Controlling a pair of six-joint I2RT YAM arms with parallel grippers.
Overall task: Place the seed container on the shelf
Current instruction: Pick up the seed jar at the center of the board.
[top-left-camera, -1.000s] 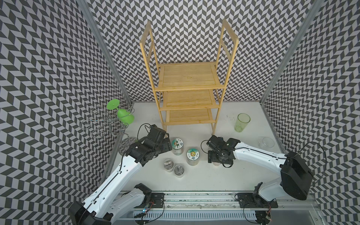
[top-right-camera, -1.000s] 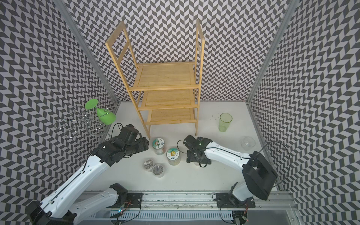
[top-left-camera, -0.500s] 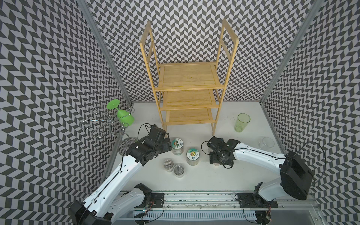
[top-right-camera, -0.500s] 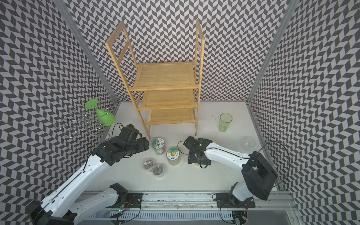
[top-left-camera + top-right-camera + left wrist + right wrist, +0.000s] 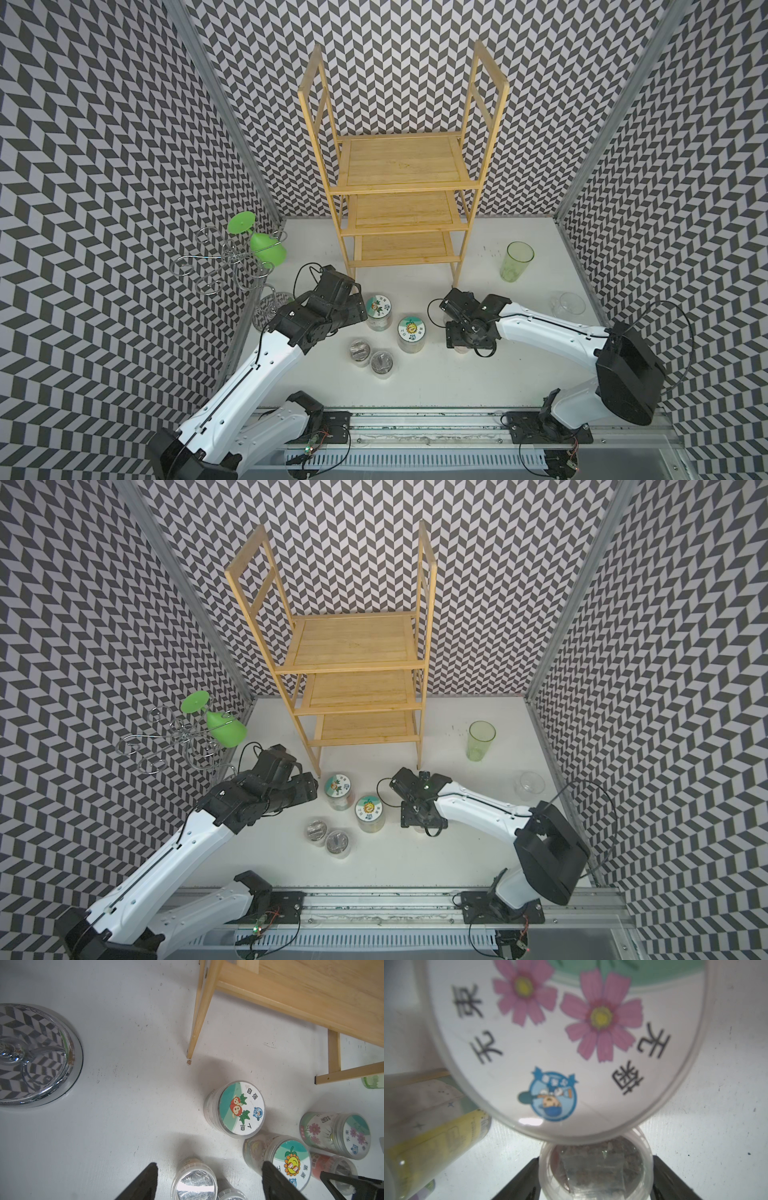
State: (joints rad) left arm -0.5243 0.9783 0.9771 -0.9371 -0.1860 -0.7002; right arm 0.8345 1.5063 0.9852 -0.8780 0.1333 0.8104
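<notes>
The right gripper (image 5: 595,1158) had drawn its jaws in since a second before, and its black fingers (image 5: 525,1184) now pressed both sides of the small clear plastic seed container (image 5: 595,1172), which stood on the white table (image 5: 478,395) right of centre in a top view, hidden beneath that gripper. The left gripper (image 5: 208,1164) hovered spread wide, unmoved, above a small foil-lidded clear tub (image 5: 194,1183). The tall bamboo three-tier shelf (image 5: 399,166) rose in the upper middle, well apart from the container.

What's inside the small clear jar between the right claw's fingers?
The small jar shows a clear packet and brownish, seed-like grains. The pink-flower lid covers part of its rim; anything beneath the grains is hidden.
</notes>
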